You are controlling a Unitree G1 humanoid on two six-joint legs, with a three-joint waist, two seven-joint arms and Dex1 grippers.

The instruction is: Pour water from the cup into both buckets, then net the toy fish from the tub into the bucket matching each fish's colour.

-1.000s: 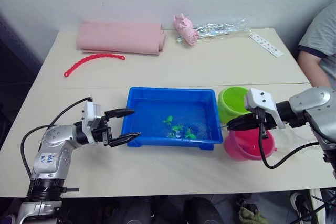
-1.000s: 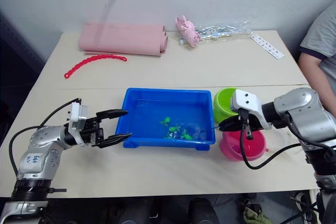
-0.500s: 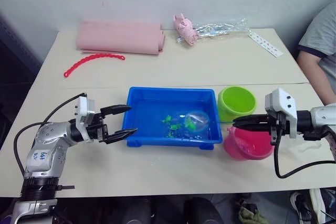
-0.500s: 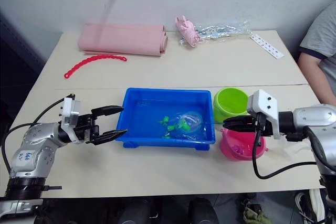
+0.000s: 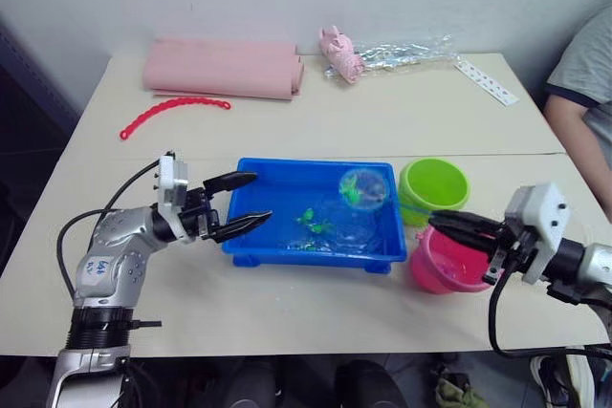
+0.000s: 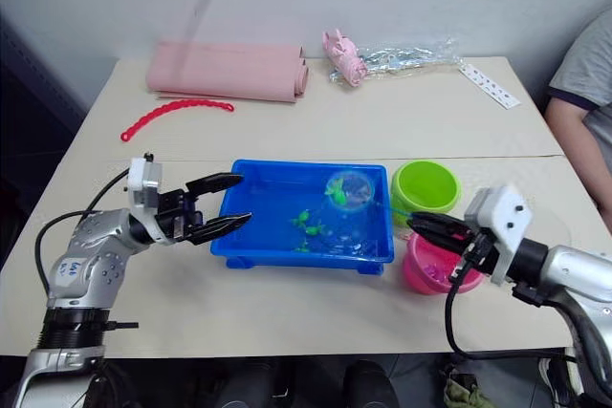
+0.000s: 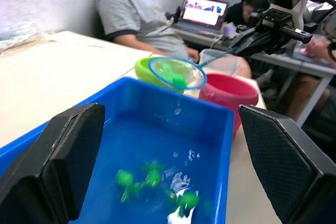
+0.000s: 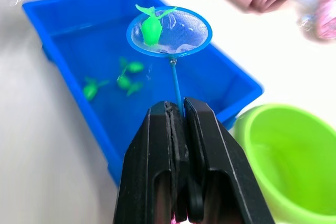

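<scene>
Green fish netted, now it just has to make it to the green bucket

The right gripper (image 8: 178, 129) is pinched on the thin handle of the net (image 8: 169, 31), which hangs over the right end of the tub (image 5: 287, 250) with one green fish (image 8: 150, 29) in the mesh, dripping. I'd keep the hoop level and swing it right over the green bucket (image 5: 435, 186), right of centre, before tipping, since the pink bucket (image 5: 442, 260) sits just in front of it and would be the easy wrong drop. More green fish (image 5: 314, 224) are in the tub water. The left gripper (image 5: 241, 204) is spread open at the tub's left rim, gripping nothing. At upper left, a pink roll (image 5: 222, 68) and red chain (image 5: 172, 111) lie well clear; a person (image 5: 583, 74) sits at right.
</scene>
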